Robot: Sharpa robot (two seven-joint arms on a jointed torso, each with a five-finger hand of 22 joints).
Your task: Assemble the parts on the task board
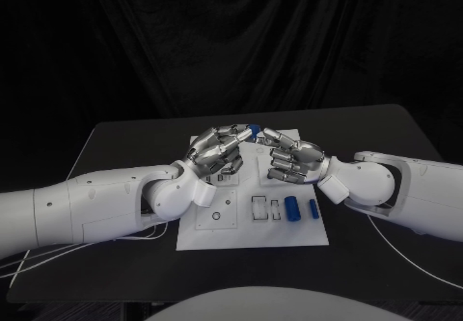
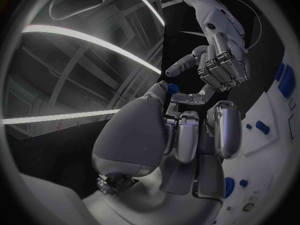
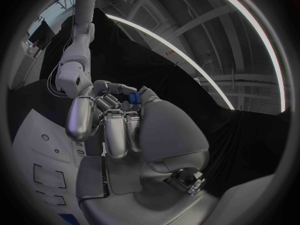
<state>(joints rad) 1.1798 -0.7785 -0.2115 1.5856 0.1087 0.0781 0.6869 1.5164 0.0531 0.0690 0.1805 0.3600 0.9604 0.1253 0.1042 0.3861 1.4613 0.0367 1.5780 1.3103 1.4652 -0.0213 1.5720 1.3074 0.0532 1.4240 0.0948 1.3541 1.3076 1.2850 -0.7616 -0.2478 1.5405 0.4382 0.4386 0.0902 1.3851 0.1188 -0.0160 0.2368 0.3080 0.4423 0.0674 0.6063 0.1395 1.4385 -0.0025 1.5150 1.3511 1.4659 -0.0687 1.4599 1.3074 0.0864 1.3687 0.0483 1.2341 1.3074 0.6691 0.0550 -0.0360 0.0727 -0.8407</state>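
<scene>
- Both hands are meeting above the far half of the white board point(image 1: 253, 235), fingertips nearly touching, with a small blue part point(image 1: 253, 127) sitting right at the meeting point.
- The left hand point(image 1: 216, 150) is curling in, and in its own wrist view a blue part point(image 2: 172, 88) is peeking out at its fingertips; the hold looks like a thumb-and-finger pinch.
- The right hand point(image 1: 292, 158) is curling in too, and its wrist view is showing a blue piece point(image 3: 133, 98) tucked between thumb and fingers, but it is still partly open and not yet clamped on it.
- Whether this is one part, held by the left hand, or two parts being joined, I cannot tell; the fingers are hiding the contact.
- My read: this is a mid-air handover or mating, well above the board.
- Doing it well means keeping one hand steady as the anchor while the other is adjusting, and not loosening the left pinch until the right hold is firm.
- A small piece held this high could drop and bounce off the board, so slow, short moves are the safer call.
- Two more blue parts point(image 1: 292, 207) are lying side by side at the near right of the board, next to outlined slots point(image 1: 261, 206), waiting their turn.
</scene>
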